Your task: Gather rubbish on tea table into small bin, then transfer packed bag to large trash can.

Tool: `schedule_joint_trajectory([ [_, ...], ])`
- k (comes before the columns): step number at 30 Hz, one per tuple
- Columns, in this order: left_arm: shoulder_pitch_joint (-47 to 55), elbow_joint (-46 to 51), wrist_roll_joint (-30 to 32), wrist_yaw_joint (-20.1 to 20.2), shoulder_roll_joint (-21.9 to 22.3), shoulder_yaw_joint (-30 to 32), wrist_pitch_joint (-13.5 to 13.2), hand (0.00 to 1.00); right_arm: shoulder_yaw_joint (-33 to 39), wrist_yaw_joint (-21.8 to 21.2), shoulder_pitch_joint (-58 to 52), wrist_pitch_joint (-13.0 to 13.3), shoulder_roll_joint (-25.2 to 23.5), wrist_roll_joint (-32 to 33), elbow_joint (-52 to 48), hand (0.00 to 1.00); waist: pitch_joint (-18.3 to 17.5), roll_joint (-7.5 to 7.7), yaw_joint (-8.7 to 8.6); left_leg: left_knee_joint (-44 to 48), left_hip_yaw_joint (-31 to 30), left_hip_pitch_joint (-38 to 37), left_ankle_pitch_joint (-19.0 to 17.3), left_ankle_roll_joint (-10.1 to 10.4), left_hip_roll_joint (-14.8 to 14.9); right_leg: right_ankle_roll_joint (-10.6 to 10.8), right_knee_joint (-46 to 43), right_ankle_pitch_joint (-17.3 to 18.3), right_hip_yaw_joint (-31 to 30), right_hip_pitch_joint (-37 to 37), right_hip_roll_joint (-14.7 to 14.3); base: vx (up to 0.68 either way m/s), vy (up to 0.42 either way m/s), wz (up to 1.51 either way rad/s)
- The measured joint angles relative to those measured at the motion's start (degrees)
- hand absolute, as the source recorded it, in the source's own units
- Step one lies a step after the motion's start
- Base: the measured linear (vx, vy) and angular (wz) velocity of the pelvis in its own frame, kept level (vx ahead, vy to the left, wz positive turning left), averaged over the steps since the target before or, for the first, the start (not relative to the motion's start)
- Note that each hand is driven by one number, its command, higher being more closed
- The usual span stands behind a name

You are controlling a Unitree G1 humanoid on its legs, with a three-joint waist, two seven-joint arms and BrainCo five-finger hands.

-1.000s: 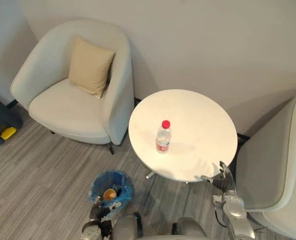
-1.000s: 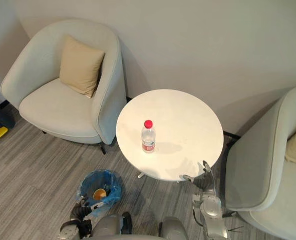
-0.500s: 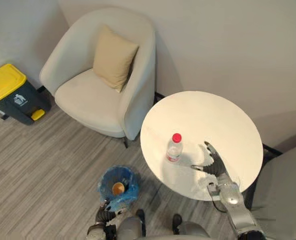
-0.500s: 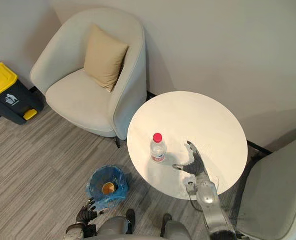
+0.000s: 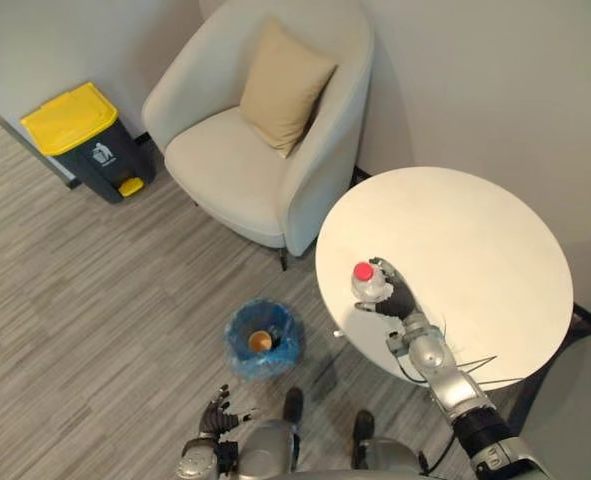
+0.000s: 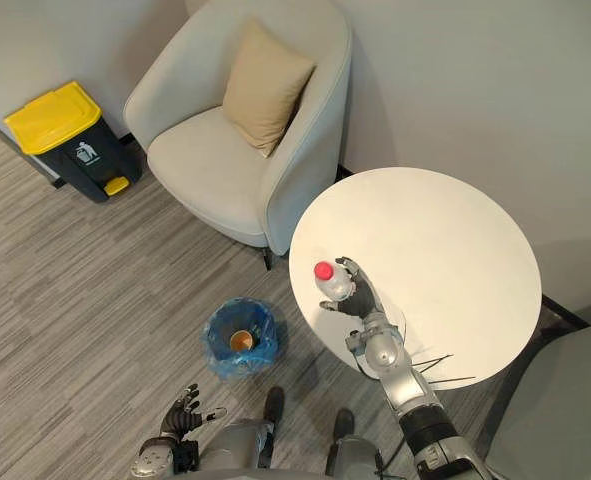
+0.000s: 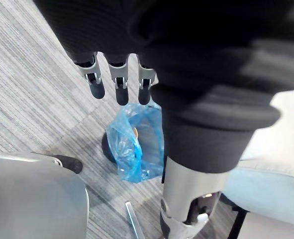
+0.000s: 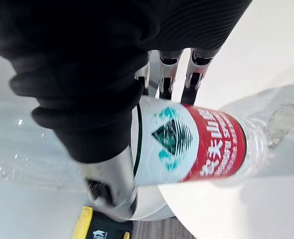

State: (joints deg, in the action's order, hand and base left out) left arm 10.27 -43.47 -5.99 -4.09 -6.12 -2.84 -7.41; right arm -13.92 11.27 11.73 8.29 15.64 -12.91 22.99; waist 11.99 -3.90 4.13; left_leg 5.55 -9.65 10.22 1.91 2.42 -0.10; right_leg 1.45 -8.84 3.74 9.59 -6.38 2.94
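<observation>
A clear water bottle [image 5: 366, 282] with a red cap and a red label stands near the left edge of the round white tea table [image 5: 475, 240]. My right hand [image 5: 401, 301] is at it, with fingers [image 8: 165, 75] on one side of the bottle [image 8: 201, 148] and the thumb on the other, curled round it. On the floor left of the table stands the small bin [image 5: 263, 338], lined with a blue bag [image 7: 137, 142], a paper cup inside. My left hand [image 6: 181, 409] hangs low near that bin with its fingers [image 7: 118, 85] relaxed and nothing in them.
The large trash can [image 5: 83, 140], dark with a yellow lid, stands by the wall at the far left. A cream armchair [image 5: 245, 170] with a tan cushion [image 5: 286, 85] sits behind the table. Part of a second chair [image 6: 560, 410] shows at the lower right.
The camera has swung, shifting the whole scene. My right hand has moved from the table's near edge across to the bottle and curled round it. The left hand stays low.
</observation>
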Motion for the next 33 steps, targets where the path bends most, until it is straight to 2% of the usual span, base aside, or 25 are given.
schedule_joint_trajectory([
  [5,-0.16,0.09,-0.05,-0.06,-0.37,0.01,-0.06,0.0,0.62,0.95,1.0,-0.21,-0.14,3.9,1.39,1.0,0.61,-0.12,0.21,-0.79,-1.09,0.31,0.63,0.18,-0.07,0.22,0.03,0.12,0.78,-0.33,-0.02,-0.05,-0.012,0.1],
  [11,-0.15,0.18,-0.21,0.01,-0.41,0.23,0.15,0.0,7.44,1.11,-0.51,-0.25,-0.21,9.07,-0.69,1.0,0.73,-0.32,0.86,-0.93,-1.58,0.68,1.48,-0.11,-0.12,-0.23,-0.07,-0.16,1.08,-0.66,-0.08,0.05,-0.025,0.03],
  [14,-0.09,0.19,-0.2,0.23,-0.17,0.93,0.64,0.0,10.29,0.79,-5.09,-0.17,0.82,10.24,-7.98,1.0,0.74,-0.32,0.66,-0.96,-3.14,-0.51,1.47,-0.1,-0.61,-0.45,0.01,0.36,1.85,1.08,0.02,0.05,-0.032,0.23],
  [16,0.07,0.18,-0.17,0.24,-0.07,1.32,0.69,0.0,11.7,-0.2,-7.96,0.16,0.88,10.57,-13.46,1.0,0.73,-0.31,-0.07,-1.27,-4.63,-1.35,1.47,-0.11,-1.07,-0.39,-1.03,1.61,3.17,1.98,0.38,0.02,-0.032,0.38],
  [20,-0.16,0.28,-0.07,0.29,0.34,1.25,0.8,0.0,14.32,-1.38,-14.19,2.33,0.56,10.55,-22.55,1.0,0.72,-0.22,-0.45,-1.9,-6.84,-1.99,2.15,-0.16,-2.3,-0.51,-6.29,5.23,6.93,1.79,2.68,-0.03,-0.019,0.5],
  [21,-0.11,0.21,-0.07,0.28,0.41,1.3,0.9,0.0,14.85,-1.39,-15.31,2.6,0.25,10.31,-23.19,1.0,0.7,-0.08,-0.36,-3.33,-2.86,-1.67,1.35,-3.1,-1.82,-0.68,-6.86,5.67,8.69,1.85,3.38,-0.09,-0.001,0.63],
  [22,-0.11,0.16,-0.08,0.28,0.48,1.34,0.94,0.0,15.29,-1.39,-15.92,2.59,-0.06,10.03,-23.42,1.0,0.6,-0.01,-0.49,-4.0,1.22,-1.68,0.71,-4.61,-0.86,-0.64,-6.52,5.63,9.94,2.2,3.71,-0.09,0.002,0.81],
  [23,-0.15,0.15,-0.07,0.28,0.86,1.74,0.91,0.0,16.19,-1.29,-16.76,2.56,-0.72,9.95,-23.91,1.0,0.63,0.28,-1.4,-4.61,9.38,-1.57,0.01,-5.98,0.96,-0.52,-5.63,5.42,11.95,2.84,4.82,-0.02,0.035,0.95],
  [24,-0.19,-0.06,-0.05,0.27,1.42,2.37,0.92,0.0,16.37,-1.16,-16.91,2.51,-1.28,9.81,-23.91,1.0,0.87,0.69,-2.2,-4.29,15.82,-1.35,-0.05,-5.92,2.33,-0.51,-5.72,5.43,13.97,3.1,5.84,0.03,0.081,1.09],
  [25,-0.05,-0.15,0.0,0.27,1.66,2.35,0.92,0.0,17.19,-0.74,-16.94,2.4,-1.7,8.79,-23.91,1.0,0.47,0.09,-2.38,-3.13,22.31,-1.25,-0.05,-5.82,4.14,-0.51,-5.96,5.44,15.46,3.27,6.53,0.05,0.101,0.8],
  [26,0.0,-0.35,0.09,0.26,1.67,2.35,0.92,0.0,17.58,-0.4,-16.95,2.4,-1.79,7.77,-23.91,1.0,0.4,0.09,-2.45,-2.45,24.89,-1.29,0.22,-5.59,4.91,-0.2,-6.21,5.58,16.2,3.44,6.71,0.09,0.087,0.71],
  [27,0.06,-0.67,0.23,0.14,1.57,2.49,0.92,0.0,17.59,-0.01,-17.0,2.35,-1.86,6.84,-23.9,1.0,0.1,-0.48,-2.48,-2.24,27.02,-1.45,3.55,-2.47,5.89,0.78,-7.05,6.11,17.24,3.97,7.01,0.09,0.073,0.58],
  [30,-0.17,-1.35,1.16,-0.27,0.52,3.23,0.65,0.0,16.15,0.01,-17.77,2.19,-3.82,5.19,-23.84,1.0,-0.35,1.42,-1.28,-1.41,25.22,-1.32,2.74,-3.31,4.17,2.34,-5.65,5.69,17.95,5.75,8.23,0.07,0.099,0.4],
  [32,-0.25,-1.36,1.72,-0.33,0.07,3.44,0.58,0.0,14.19,-0.01,-17.62,2.12,-4.76,3.37,-23.83,1.0,-0.34,2.4,-1.2,1.83,25.02,0.14,-0.11,-3.96,3.23,3.87,-8.28,7.0,18.41,5.12,10.35,0.05,0.15,0.27],
  [33,-0.25,-1.35,1.95,-0.51,-0.27,3.57,0.55,0.0,12.81,-0.02,-17.45,2.03,-4.84,2.79,-23.63,1.0,-0.03,2.73,-1.06,6.08,24.99,1.52,-3.15,-4.32,2.81,4.53,-11.54,8.46,18.07,4.43,12.14,0.01,0.138,-0.02],
])
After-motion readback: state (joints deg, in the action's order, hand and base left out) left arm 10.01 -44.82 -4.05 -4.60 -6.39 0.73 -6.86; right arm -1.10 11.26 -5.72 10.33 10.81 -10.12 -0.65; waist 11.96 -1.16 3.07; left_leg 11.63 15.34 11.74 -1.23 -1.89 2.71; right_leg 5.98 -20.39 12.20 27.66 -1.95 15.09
